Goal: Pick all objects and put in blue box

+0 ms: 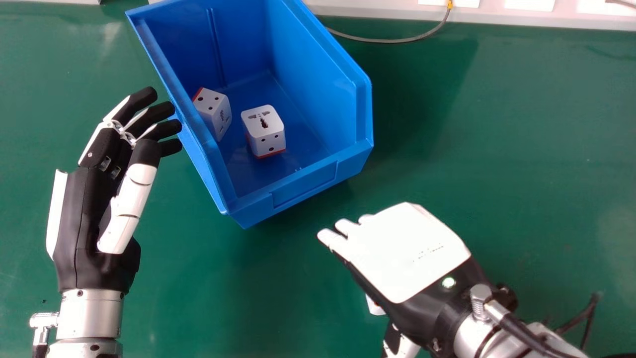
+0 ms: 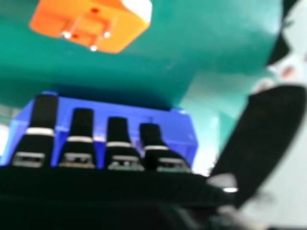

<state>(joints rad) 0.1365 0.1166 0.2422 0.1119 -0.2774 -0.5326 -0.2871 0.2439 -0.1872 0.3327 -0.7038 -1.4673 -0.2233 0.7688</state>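
The blue box [image 1: 303, 184] stood on the bench [image 1: 497, 149] between the hands, turned at an angle with its low front wall toward the near side, probably so that the right hand could load it with a short lift. The left hand [image 1: 82, 214] was released, its fingers relaxed at the left wall, perhaps to steady the box; contact could not be confirmed. The right hand [image 1: 407, 253] was also released – fingers extended, nothing grasped – above the near right part of the bench. This position presumably served a pickup of the third adapter [image 2: 91, 24], which was apart from the fingertips, its orange base and prongs exposed.

Count: one box, two hands, one cable [image 1: 387, 41] at the far side, and three adapters. The first adapter [image 1: 213, 112] lay inside against the left wall; the second adapter [image 1: 266, 132] sat just right of it – one remained outside.
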